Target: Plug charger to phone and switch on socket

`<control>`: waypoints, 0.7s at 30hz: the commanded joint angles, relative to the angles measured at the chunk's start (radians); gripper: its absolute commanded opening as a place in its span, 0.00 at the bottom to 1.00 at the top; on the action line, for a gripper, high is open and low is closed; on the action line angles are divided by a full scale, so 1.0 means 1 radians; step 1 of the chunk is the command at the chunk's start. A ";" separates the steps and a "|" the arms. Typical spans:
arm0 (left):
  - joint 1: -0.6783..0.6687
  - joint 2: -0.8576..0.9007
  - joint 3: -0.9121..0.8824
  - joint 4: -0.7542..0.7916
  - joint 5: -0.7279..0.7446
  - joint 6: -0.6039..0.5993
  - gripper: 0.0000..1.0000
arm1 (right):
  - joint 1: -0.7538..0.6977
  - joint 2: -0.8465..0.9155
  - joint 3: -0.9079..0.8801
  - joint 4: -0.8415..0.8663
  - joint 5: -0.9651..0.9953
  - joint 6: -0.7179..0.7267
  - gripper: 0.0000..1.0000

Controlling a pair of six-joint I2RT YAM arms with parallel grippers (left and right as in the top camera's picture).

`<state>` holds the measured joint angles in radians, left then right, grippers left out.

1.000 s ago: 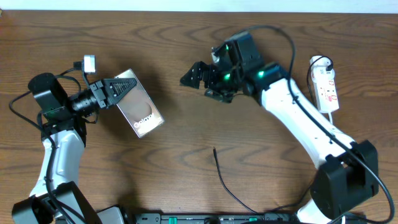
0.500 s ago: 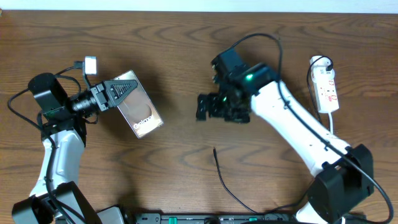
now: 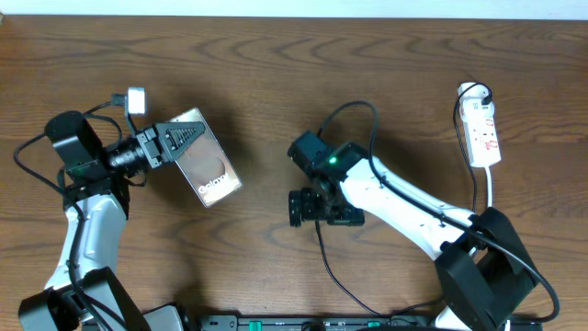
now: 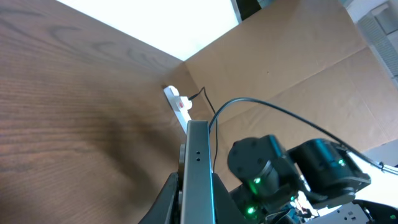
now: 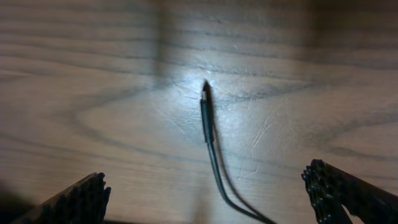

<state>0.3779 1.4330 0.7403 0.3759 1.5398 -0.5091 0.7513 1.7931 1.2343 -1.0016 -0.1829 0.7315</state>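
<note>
Right gripper (image 3: 323, 210) was pointed down at the table (image 3: 276, 83), jaws spread wide and empty; in its wrist view the charger (image 5: 209, 134) ran up the middle of the gap, tip (image 5: 205, 93) just ahead of the fingers (image 5: 81, 199), roughly centred and touching neither; read as a lined-up pre-grasp, the wide opening giving margin on a thin cable lying flat on wood. Left gripper (image 3: 188, 131) was pinching the phone (image 3: 209, 167) by one short end, jaws clamped across its thickness; left wrist view showed the slab edge-on, sticking straight out from between the jaws; the lettered end was the one far from the jaws, so presumably that end was left free for insertion; couldn't confirm the port, too small. Phone appeared held off the table, judging by its shadow. Socket (image 3: 481, 127) sat well apart from both sets of jaws, beyond the right arm's outer side; a plug with a black cord was in it and the switch state was unreadable. My read: the step in hand was the cable pick, phone not plugged in yet. Next would need a descent and a close near the tip, leaving enough sticking out to reach the port; the risk is the thin cable rolling or slipping sideways as the jaws meet.
</note>
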 commanded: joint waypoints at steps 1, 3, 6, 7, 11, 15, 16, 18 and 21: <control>0.003 -0.002 -0.002 0.008 0.033 0.020 0.07 | 0.019 0.009 -0.044 0.027 0.020 0.031 0.99; 0.003 -0.002 -0.002 0.008 0.033 0.024 0.07 | 0.029 0.009 -0.072 0.047 0.020 0.031 0.99; 0.003 -0.002 -0.002 0.008 0.033 0.027 0.08 | 0.038 0.009 -0.100 0.060 0.020 0.055 0.99; 0.003 -0.002 -0.002 0.008 0.033 0.027 0.07 | 0.041 0.009 -0.111 0.066 0.021 0.068 0.99; 0.003 -0.002 -0.002 0.008 0.033 0.027 0.07 | 0.060 0.009 -0.161 0.101 0.020 0.111 0.99; 0.003 -0.002 -0.002 0.008 0.033 0.027 0.07 | 0.081 0.009 -0.203 0.154 0.020 0.113 0.95; 0.003 -0.002 -0.002 0.008 0.033 0.027 0.08 | 0.084 0.009 -0.207 0.161 0.020 0.113 0.94; 0.003 -0.002 -0.002 0.008 0.033 0.027 0.07 | 0.088 0.009 -0.209 0.172 0.021 0.096 0.92; 0.003 -0.002 -0.002 0.008 0.033 0.027 0.07 | 0.088 0.009 -0.209 0.182 0.039 0.082 0.91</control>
<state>0.3779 1.4326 0.7353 0.3756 1.5398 -0.4953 0.8303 1.7931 1.0302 -0.8227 -0.1734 0.8215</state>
